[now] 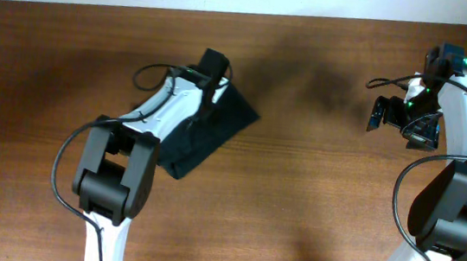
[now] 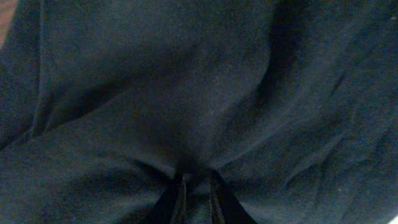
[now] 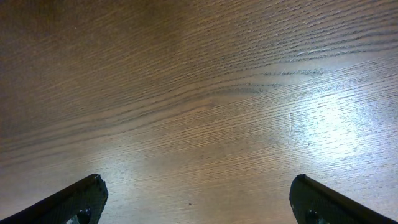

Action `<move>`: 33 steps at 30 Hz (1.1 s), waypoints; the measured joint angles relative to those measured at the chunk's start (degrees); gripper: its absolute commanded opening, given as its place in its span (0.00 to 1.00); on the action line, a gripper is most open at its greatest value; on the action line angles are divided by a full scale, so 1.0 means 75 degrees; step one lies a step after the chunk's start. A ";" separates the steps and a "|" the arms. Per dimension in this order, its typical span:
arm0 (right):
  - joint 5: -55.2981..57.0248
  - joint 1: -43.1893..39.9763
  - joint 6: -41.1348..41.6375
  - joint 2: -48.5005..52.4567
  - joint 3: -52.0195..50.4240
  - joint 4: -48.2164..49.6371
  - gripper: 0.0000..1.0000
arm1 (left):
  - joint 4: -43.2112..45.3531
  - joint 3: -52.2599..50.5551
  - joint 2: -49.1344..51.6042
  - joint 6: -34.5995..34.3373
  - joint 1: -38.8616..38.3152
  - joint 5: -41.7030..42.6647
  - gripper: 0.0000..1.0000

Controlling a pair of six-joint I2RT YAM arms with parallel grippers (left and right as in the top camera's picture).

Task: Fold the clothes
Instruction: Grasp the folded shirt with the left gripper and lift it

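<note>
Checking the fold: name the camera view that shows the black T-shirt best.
Overhead: the black T-shirt shows its folded outline, though the left arm covers part. Left wrist shows only close-up fabric; right wrist none.

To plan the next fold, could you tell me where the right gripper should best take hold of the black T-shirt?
Probably the exposed right corner of the black T-shirt, approached from the right: it juts flat onto bare table, nearest the open right gripper, while the left gripper pinches the fabric.
</note>
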 measured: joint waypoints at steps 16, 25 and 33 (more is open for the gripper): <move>0.0000 0.0000 0.0000 0.0000 0.0000 0.0000 0.99 | -0.0935 0.0973 0.0087 0.0268 0.1868 0.0047 0.00; 0.0000 0.0000 -0.0006 0.0000 0.0000 0.0000 0.98 | -0.1784 0.1580 0.0090 0.1690 0.2200 0.0370 0.17; 0.0000 0.0000 -0.0006 0.0000 0.0000 0.0000 0.99 | -0.2145 0.1670 0.0090 0.2774 0.2008 0.1070 0.12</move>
